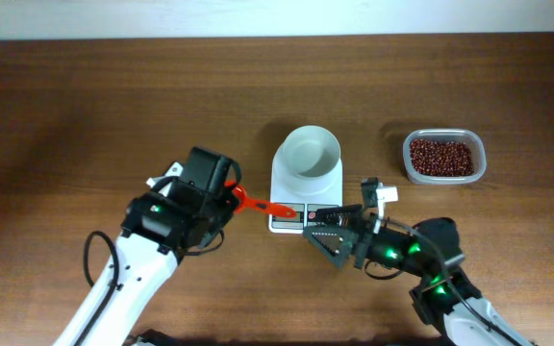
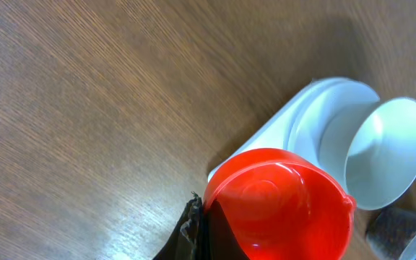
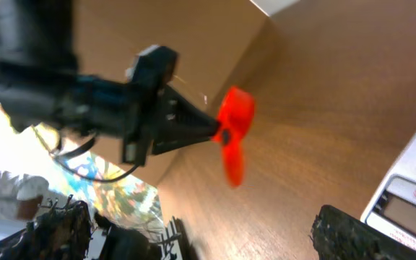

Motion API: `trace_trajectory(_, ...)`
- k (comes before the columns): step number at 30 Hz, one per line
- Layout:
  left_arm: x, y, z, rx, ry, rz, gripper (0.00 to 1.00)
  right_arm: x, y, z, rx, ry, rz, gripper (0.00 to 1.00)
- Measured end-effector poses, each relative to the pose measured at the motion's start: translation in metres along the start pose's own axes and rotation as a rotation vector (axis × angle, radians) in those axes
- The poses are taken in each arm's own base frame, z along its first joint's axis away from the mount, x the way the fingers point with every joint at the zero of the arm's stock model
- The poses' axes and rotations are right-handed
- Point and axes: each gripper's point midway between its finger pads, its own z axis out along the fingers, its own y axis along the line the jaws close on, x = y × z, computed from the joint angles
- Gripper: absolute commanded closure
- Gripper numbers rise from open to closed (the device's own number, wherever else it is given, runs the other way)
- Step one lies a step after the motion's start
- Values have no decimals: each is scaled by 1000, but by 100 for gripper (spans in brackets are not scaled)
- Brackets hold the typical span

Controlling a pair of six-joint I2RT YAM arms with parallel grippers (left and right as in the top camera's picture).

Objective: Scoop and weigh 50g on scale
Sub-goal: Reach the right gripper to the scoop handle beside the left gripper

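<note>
On the wooden surface (image 1: 85, 86) the scale (image 1: 287, 219) sits centre, white bowl (image 1: 308, 154) atop. The left pincer (image 1: 231, 192) is clamped on an empty red scoop (image 1: 258, 204); the right pincer (image 1: 323, 231) stands apart. Best hand the scoop to the right pincer.

The left arm (image 1: 133, 279) and right arm (image 1: 455, 303) have white links and black wrist housings with green lights. A black cable (image 1: 91, 258) loops off the left arm. The left gripper (image 1: 229, 195) is black.

Overhead straight down; wrist views close, oblique; shared: scale (image 1: 289, 221)
</note>
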Motion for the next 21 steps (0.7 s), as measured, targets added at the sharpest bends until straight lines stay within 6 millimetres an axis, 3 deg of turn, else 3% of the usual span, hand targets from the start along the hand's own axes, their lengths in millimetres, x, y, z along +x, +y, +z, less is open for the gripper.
trace_trajectory(5,20,-10,-1,27,27,72,100,3,-26,13,21,4,152,4)
trace_trajectory(10,28,-20,-2,59,32,101,100,0,-23,15,4,-9,214,17)
trace_trajectory(16,40,-23,11,32,55,137,100,21,0,38,-13,-2,211,25)
trace_trajectory(21,42,-22,12,26,60,145,100,12,-10,39,45,-79,187,35)
